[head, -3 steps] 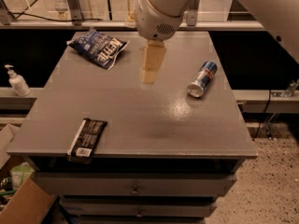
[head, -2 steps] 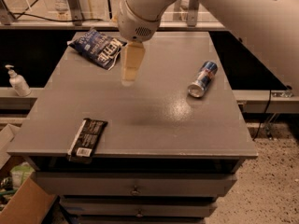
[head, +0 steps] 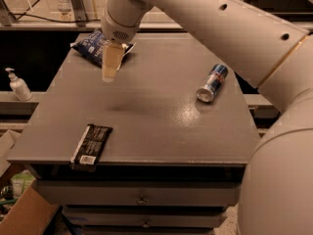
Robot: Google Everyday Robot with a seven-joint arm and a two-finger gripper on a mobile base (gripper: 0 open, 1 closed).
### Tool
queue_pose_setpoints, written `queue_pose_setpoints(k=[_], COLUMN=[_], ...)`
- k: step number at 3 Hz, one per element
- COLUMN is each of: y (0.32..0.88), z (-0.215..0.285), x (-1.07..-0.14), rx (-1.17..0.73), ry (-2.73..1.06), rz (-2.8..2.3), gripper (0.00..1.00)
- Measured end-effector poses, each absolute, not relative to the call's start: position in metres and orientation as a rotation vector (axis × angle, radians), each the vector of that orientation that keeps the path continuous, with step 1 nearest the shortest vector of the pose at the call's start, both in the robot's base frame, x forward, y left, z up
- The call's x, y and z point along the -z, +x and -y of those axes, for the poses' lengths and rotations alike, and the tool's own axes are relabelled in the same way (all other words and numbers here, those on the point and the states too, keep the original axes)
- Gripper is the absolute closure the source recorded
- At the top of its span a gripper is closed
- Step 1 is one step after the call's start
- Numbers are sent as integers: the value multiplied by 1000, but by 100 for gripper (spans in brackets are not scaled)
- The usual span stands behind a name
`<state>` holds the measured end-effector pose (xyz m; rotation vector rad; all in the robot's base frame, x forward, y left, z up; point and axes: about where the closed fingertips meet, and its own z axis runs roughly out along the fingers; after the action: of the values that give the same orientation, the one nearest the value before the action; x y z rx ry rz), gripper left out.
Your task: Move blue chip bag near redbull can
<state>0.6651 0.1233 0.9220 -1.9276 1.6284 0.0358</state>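
Note:
The blue chip bag (head: 90,46) lies at the far left corner of the grey table (head: 161,126), its right part hidden behind my arm. The redbull can (head: 212,82) lies on its side at the right of the table, silver top toward the front. My gripper (head: 111,67) hangs above the table just in front of and to the right of the bag, pointing down and holding nothing that shows. The can is far to the gripper's right.
A flat black wrapper with a white label (head: 91,145) lies at the table's front left edge. A pump bottle (head: 18,84) stands on a ledge to the left. A cardboard box (head: 24,212) sits on the floor at the front left. Drawers are below the tabletop.
My gripper has moved left across the table, from near the middle toward the blue chip bag. The bag, can and wrapper have not moved.

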Motion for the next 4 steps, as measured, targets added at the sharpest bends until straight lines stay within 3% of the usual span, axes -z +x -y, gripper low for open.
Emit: queue_pose_setpoints(k=[1, 2, 4], y=[700, 700, 718], z=[-141, -141, -106], x=[-914, -914, -893], rx=[-18, -18, -83], ry=[-1822, -1823, -1659], rz=[-1742, -1742, -1805], gripper=[0, 0, 0])
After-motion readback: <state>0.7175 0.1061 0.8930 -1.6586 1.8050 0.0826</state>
